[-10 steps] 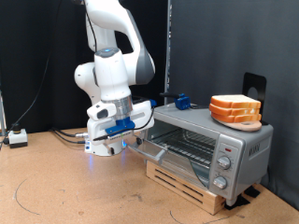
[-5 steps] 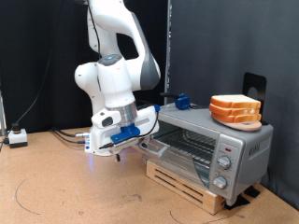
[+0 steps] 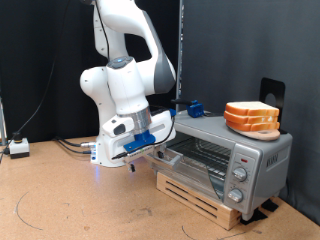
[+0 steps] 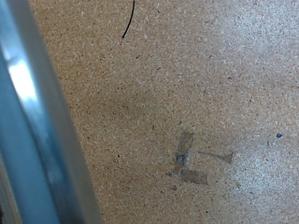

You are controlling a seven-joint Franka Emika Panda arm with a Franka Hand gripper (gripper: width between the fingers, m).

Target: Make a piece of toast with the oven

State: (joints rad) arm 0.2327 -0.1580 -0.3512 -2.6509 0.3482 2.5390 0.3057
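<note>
— So, where is the gripper (image 3: 133, 152) sitting right now?

— I'm seeing it hanging low over the table (image 3: 60, 195), just off the front edge of the oven (image 3: 222, 152), whose glass door is hanging open and tilted partway down beside it. Its fingers are wide apart; I'm seeing them below the hand in the exterior view.

— And the bread?

— The stack of slices (image 3: 252, 118) is resting on the oven's roof, up and well away from the gripper toward the exterior view's right. I'm not seeing a slice on the wire rack.

— Anything from the wrist camera?

— It's showing bare particle-board tabletop (image 4: 187, 84), crossed tape strips (image 4: 187, 163), and a blurred silver edge (image 4: 37, 131).
</note>
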